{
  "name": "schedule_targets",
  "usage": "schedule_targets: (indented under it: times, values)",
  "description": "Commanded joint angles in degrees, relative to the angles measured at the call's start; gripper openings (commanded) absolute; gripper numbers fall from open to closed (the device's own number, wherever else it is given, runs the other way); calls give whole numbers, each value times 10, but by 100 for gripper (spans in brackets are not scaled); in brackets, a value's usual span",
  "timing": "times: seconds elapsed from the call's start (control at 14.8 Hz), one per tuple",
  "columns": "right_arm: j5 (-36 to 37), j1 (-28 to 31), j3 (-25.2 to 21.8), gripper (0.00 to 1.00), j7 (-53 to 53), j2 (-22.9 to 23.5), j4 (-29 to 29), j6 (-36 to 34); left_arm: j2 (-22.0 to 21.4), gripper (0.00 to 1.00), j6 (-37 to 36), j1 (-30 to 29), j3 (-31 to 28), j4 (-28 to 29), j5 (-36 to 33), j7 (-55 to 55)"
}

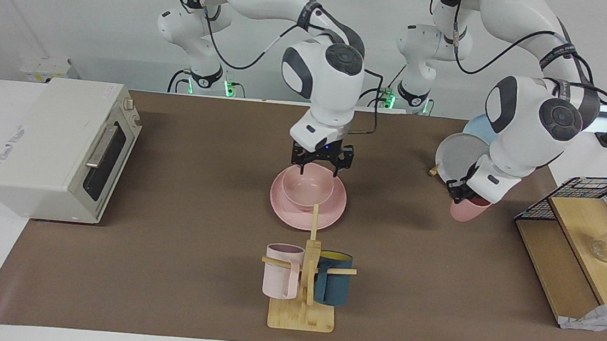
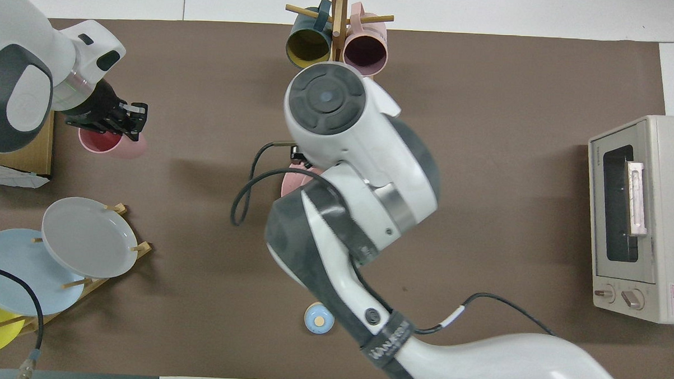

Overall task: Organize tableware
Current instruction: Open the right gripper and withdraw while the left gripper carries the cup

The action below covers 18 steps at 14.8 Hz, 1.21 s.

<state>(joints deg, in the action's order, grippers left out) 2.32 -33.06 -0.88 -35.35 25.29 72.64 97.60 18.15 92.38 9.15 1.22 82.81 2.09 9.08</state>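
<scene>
Bowl [image 1: 307, 188]: matte pink, deep, round; sits in plate [image 1: 333, 209], wide, flat, same pink, mid-table. Right gripper [image 1: 321, 161]: fingers spread, empty, directly over bowl's nearer rim. Cup [image 1: 467, 209]: small pink tumbler, no handle, tilted, gripped at its rim by left gripper [image 1: 463, 198], over the mat toward the left arm's end; bowl sits upright toward mid-table

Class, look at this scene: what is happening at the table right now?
The matte pink deep bowl sits on the wide pink plate mid-table. The right gripper hovers open just above the bowl's rim. The left gripper holds the small pink tumbler cup, tilted, above the mat toward its own end of the table.
</scene>
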Motion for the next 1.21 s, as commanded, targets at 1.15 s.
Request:
schedule_targets:
  times: [1.15]
  values:
    - [-10, 275, -14, 100, 329, -260, 218, -120, 87, 0, 118, 313, -5, -37, 64, 425]
